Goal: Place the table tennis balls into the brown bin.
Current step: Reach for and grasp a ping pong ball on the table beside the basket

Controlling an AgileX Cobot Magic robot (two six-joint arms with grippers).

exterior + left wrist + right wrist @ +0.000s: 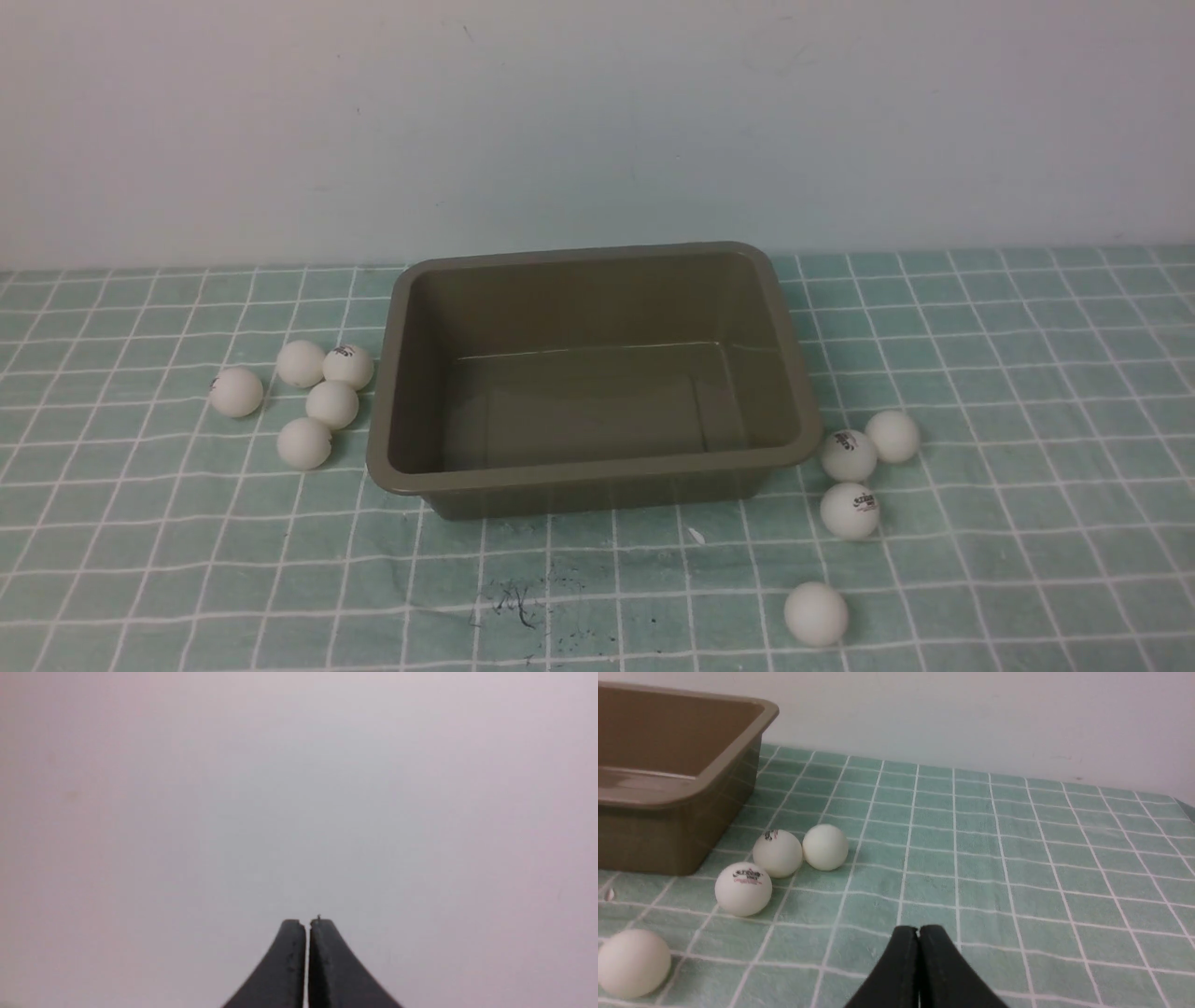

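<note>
Nine table tennis balls (331, 404) are seen on the checked cloth (980, 373) from the front: five left of the brown bin (579, 495), four right. From the left wrist, the left gripper (307, 926) is shown pressed together, gripping nothing. From the right wrist, the right gripper (918, 931) is pressed together too — four balls lie beyond it, near the bin.

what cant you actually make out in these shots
- Front view: both arms are out of frame; print on the small matte white table tennis balls is too small to read.
- Left wrist view: only a blank pale surface beyond the shut left gripper.
- Right wrist view: the frame edge cuts off the rectangular olive-brown plastic bin; the right gripper hides some green checked cloth.
</note>
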